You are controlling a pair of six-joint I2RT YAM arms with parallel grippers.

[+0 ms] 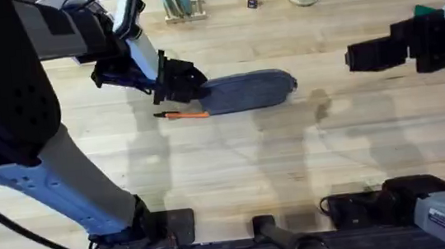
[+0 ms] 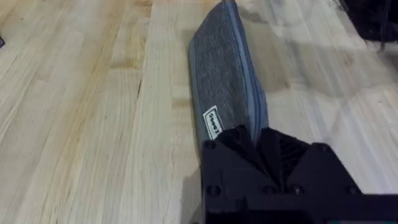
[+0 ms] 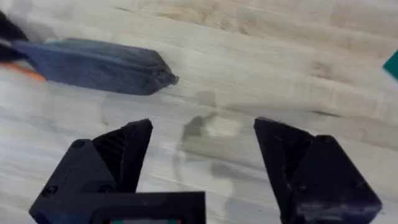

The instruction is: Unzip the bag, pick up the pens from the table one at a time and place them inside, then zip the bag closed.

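**Entry: pouch at the far centre of the worktop, left arm on its end, 1 pen visible**

Item 1, the bag (image 1: pixel 248 91): blue-grey fabric pouch lying flat on the table (image 1: pixel 236 173), in the far half and near the centre. Long axis runs roughly parallel to the far edge. Its free rounded end, with a small dark nub that may be the zipper pull, points toward the right edge; the other end sits under the left gripper. In the left wrist view the zipper seam runs along the bag (image 2: pixel 227 81), with a white label near the gripper end.

Item 2, the pens: 1 orange pen (image 1: pixel 184 114) with a dark tip, lying just beside the bag's left end on the near side, roughly parallel to it.

Item 3, left gripper (image 1: pixel 189 80): down at the bag's left end; its fingers are closed, pinching the fabric.

Item 4, right gripper (image 3: pixel 202 165): jaws spread wide, holding nothing, well apart from the bag toward the right edge.

Risks, as judged:
- The zipper appears closed; pulling it with only 1 end pinned would likely drag the whole pouch instead of opening it.
- The pen lies close to the left gripper; a sideways shift could knock or roll it away.
- The soft fabric could bunch and jam the slider.
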